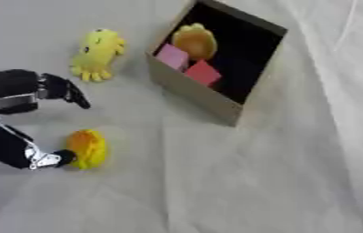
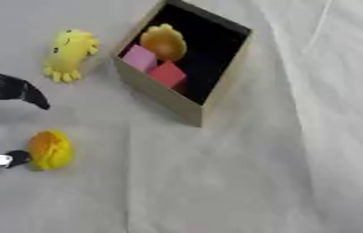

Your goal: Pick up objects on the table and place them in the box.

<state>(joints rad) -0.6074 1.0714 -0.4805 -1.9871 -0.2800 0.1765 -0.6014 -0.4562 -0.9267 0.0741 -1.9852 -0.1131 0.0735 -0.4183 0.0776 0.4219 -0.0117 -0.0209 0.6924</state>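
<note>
Left hand (image 1: 57,91) hovering with fingers spread, empty, its thumb (image 1: 57,158) near the yellow-orange toy (image 1: 87,148) lying on the tabletop (image 1: 240,182); box (image 1: 196,98) standing well apart.

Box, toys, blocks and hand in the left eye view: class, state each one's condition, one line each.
Box: open, upright.
Orange toy: inside box.
Pink block: inside box.
Red block: inside box.
Yellow plush toy: lying on cloth.
Yellow-orange toy: on cloth, near left hand.

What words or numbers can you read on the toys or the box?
None: no words, numbers or signs show anywhere.
The box, the yellow plush toy, the yellow-orange toy by the left hand and the pink block are all plain.
</note>
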